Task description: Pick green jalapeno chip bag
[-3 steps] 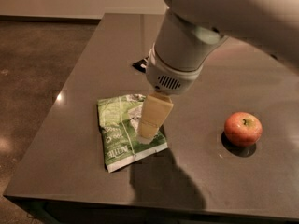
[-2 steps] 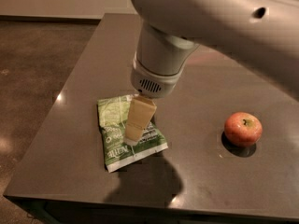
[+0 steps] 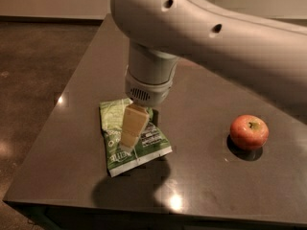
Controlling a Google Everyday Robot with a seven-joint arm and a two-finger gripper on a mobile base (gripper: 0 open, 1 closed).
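Observation:
The green jalapeno chip bag [image 3: 115, 145] lies flat on the dark table [image 3: 201, 176], left of the middle. It is wrinkly green foil with white print and a label panel. My gripper [image 3: 130, 139] hangs from the big grey arm straight over the bag. Its tan finger [image 3: 133, 127] points down onto the middle of the bag and hides part of it. Only that one finger shows; the wrist covers the rest.
A red apple [image 3: 249, 132] stands on the table to the right, well apart from the bag. The table's left edge [image 3: 48, 123] and front edge are near the bag. A brown floor lies beyond on the left.
My arm has swung left and come lower over the bag. The finger now sits over the bag's middle instead of its right part. The bag and the apple have not moved.

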